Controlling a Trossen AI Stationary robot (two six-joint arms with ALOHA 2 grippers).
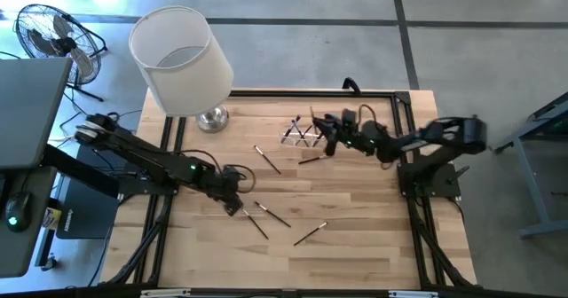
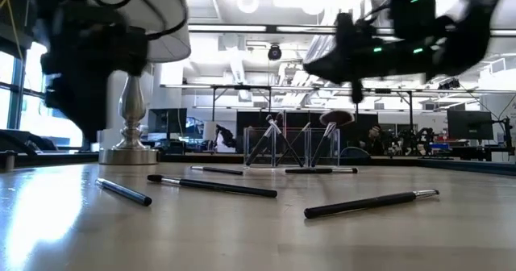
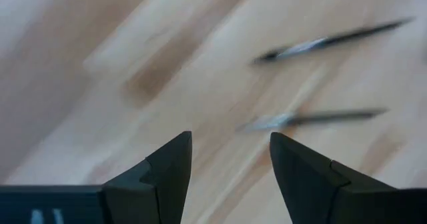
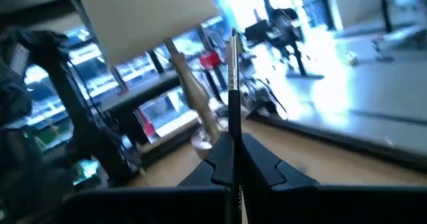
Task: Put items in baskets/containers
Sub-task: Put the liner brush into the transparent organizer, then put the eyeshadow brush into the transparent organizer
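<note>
My right gripper (image 4: 233,152) is shut on a slim dark makeup brush (image 4: 233,71) with a silver ferrule that sticks out past the fingertips. In the high view this gripper (image 1: 325,131) hovers just right of the clear holder (image 1: 302,132), which has a few brushes leaning in it (image 2: 278,138), one with a fluffy head (image 2: 337,118). My left gripper (image 1: 236,192) is open low over the wood, with two loose brushes (image 3: 333,41) (image 3: 313,117) lying just ahead of its fingers (image 3: 170,167). More brushes lie on the table (image 1: 267,159) (image 1: 311,233) (image 2: 214,186) (image 2: 371,202).
A lamp with a big white shade (image 1: 180,58) and a chrome base (image 1: 212,118) stands at the table's back left corner. A black frame (image 1: 408,98) runs along the wooden table's edges. A floor fan (image 1: 55,34) is off the table at the far left.
</note>
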